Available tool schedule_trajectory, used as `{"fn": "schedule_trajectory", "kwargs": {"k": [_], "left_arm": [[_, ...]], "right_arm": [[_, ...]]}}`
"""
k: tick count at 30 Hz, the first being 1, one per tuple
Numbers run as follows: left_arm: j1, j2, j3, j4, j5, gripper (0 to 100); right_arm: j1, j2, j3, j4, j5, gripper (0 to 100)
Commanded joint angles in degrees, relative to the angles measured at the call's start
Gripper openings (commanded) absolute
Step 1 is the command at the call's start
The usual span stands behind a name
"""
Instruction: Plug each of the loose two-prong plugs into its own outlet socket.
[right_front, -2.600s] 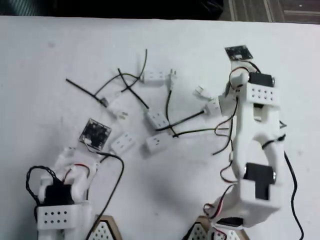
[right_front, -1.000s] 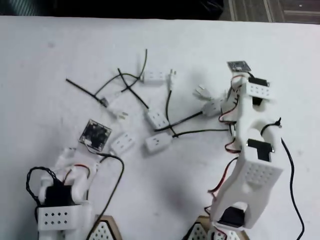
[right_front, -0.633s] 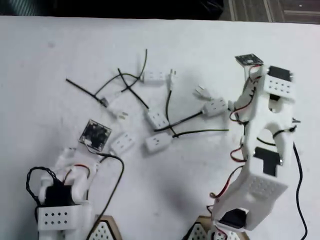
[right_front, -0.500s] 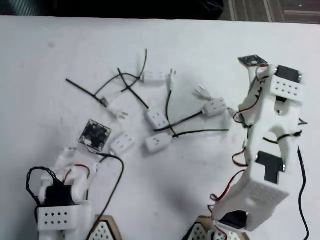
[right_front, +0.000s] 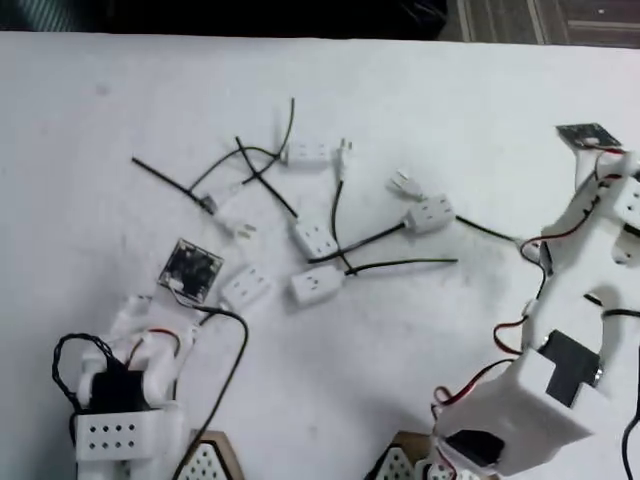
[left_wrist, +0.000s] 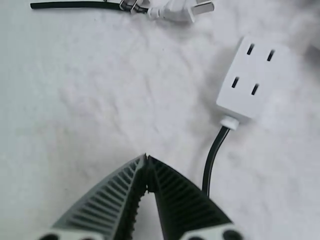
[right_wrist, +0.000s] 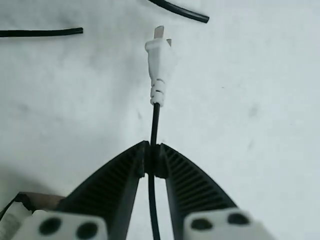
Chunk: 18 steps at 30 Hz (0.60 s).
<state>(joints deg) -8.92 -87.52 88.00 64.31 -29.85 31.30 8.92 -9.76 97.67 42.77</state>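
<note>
Across the white table (right_front: 520, 90) five outlet blocks (right_front: 318, 285) and their black cords (right_front: 390, 265) lie tangled at the middle of the high view, with bare surface on every side. At the frame's right edge stands the right arm (right_front: 560, 370), well off from the tangle. Its right gripper (right_wrist: 153, 159) is clamped on the held cord (right_wrist: 155, 120) a little behind a white plug (right_wrist: 160, 52), whose prongs point away from the jaws. Gripping cord rather than plug body looks to me like a hold for dragging the plug onto free ground, not for pushing prongs home. At lower left sits the left arm (right_front: 120, 400). Its left gripper (left_wrist: 146, 162) is pressed together on nothing, just short of a four-slot block (left_wrist: 250, 75) lying slots-up, so a plug must come down onto it from above. A loose plug (left_wrist: 175, 9) lies beyond, apart from that block.

The widest open room is at upper left and lower middle of the high view. The far table edge along the top is well away from everything. The right arm has little slack toward the right frame edge. Two cut cord ends (right_wrist: 200, 17) lie near the white plug without touching it. Whether the plug beside the topmost block (right_front: 307, 153) is seated I cannot tell.
</note>
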Motion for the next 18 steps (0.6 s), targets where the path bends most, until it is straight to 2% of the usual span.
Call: {"fn": "schedule_trajectory", "kwargs": {"k": [1, 4, 7, 10, 18], "left_arm": [[-0.04, -0.48, -0.35, -0.53, 0.18, 2], [0.04, -0.48, -0.35, -0.53, 0.18, 2], [0.04, -0.48, -0.35, -0.53, 0.18, 2], [0.04, -0.48, -0.35, -0.53, 0.18, 2], [0.04, -0.48, -0.35, -0.62, 0.18, 2]], "right_arm": [[-0.48, -3.21, 3.34, 0.57, 0.53, 1.8], [-5.32, -3.21, 9.23, 0.57, 0.18, 2.3], [-11.38, -3.21, 14.07, 0.57, -0.26, 7.9], [-16.57, -3.30, 15.47, 0.48, -4.92, 11.9], [-26.07, -13.76, 15.47, 0.48, -9.85, 12.1]]}}
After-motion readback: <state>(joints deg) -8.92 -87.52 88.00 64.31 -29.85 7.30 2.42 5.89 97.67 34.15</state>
